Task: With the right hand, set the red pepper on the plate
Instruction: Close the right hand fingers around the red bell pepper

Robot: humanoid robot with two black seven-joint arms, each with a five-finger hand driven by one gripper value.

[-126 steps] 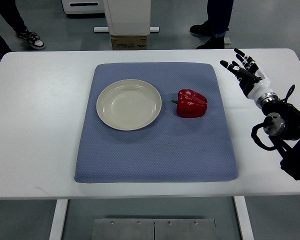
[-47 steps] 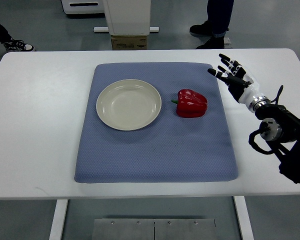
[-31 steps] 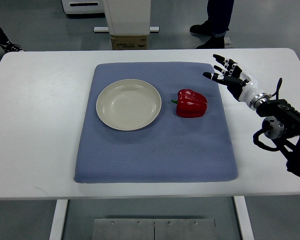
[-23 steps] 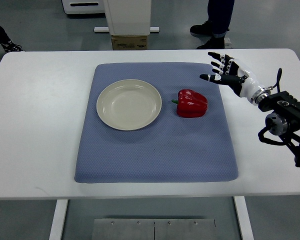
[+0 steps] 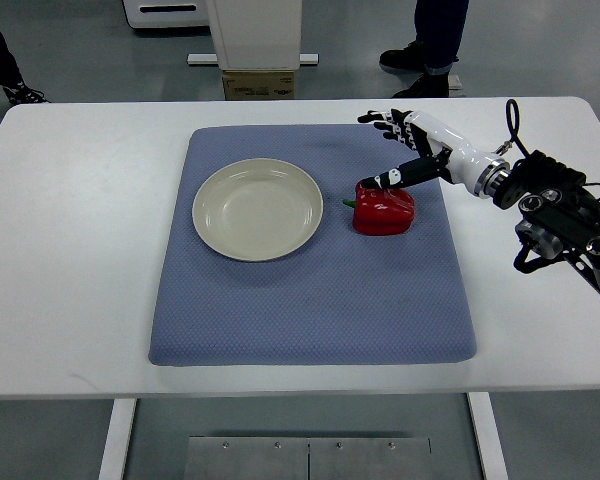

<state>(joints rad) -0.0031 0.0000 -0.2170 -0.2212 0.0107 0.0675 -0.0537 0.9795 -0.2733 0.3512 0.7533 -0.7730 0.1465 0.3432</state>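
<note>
A red pepper [image 5: 384, 208] with a green stem lies on the blue mat [image 5: 310, 300], just right of an empty cream plate [image 5: 257, 209]. My right hand [image 5: 398, 150] comes in from the right edge and hovers over the far side of the pepper. Its fingers are spread open and its thumb tip sits at the pepper's top edge. It holds nothing. The left arm does not show.
The mat lies on a white table [image 5: 70, 250]. People's legs and shoes [image 5: 425, 60] stand beyond the far edge, beside a white machine base and a cardboard box [image 5: 259, 86].
My right hand has moved left from the mat's right edge to just over the pepper, fingers still spread. The pepper and plate have not moved.
</note>
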